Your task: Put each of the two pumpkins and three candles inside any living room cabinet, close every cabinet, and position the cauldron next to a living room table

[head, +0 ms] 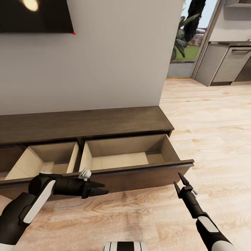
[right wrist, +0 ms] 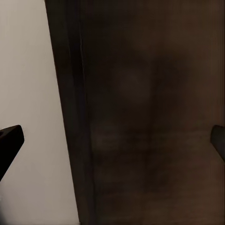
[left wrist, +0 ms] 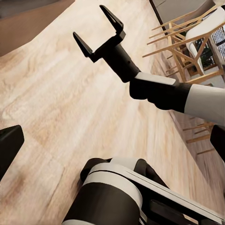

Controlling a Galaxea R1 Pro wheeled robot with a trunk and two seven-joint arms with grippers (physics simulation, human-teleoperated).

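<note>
The long, low dark-brown wooden cabinet (head: 83, 125) stands against the wall with two pale drawers pulled out. The left end effector (head: 101, 188) and right end effector (head: 179, 181) are both released, holding nothing, just in front of it.

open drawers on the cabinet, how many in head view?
2. Right drawer is pulled out ahead of the right gripper; left drawer is open behind the left gripper. Both look empty. More may lie beyond the frame's left edge.
</note>
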